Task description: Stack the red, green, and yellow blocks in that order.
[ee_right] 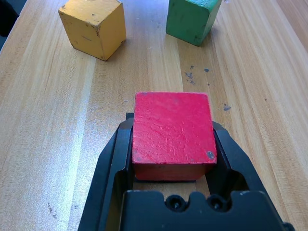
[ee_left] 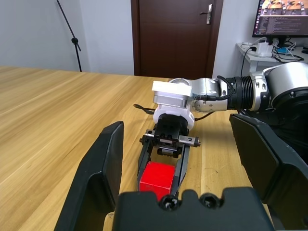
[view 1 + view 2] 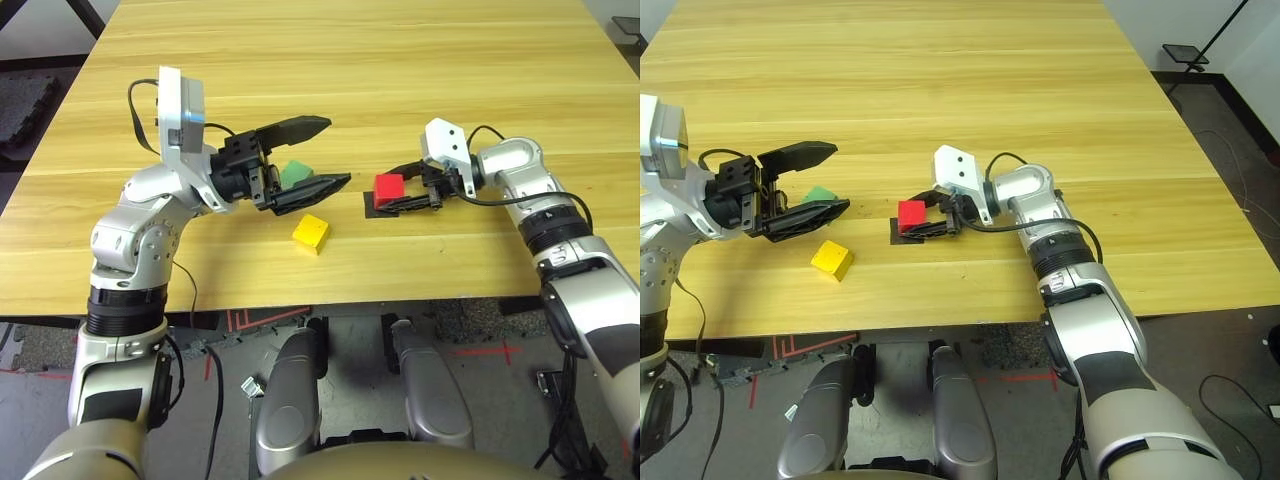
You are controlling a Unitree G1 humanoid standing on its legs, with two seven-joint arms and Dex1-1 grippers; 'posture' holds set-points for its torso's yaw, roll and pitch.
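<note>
So, the right gripper (image 3: pixel 408 190) is sitting right of center in the left eye view, jaws closed around the red block (image 3: pixel 389 189), one finger on each side of it. The block is at the black square patch (image 3: pixel 371 208) on the wooden table (image 3: pixel 300 60), and part of that patch peeks out around it. The left gripper (image 3: pixel 310 162) is left of center in the same view with its jaws spread wide and nothing between them that it's gripping. The green block (image 3: pixel 295 174) is on the table near the middle of the frame, partly hidden by that gripper's lower finger. The yellow block (image 3: pixel 312 233) is just below it in the picture, sitting kinda turned, apart from the other two.
</note>
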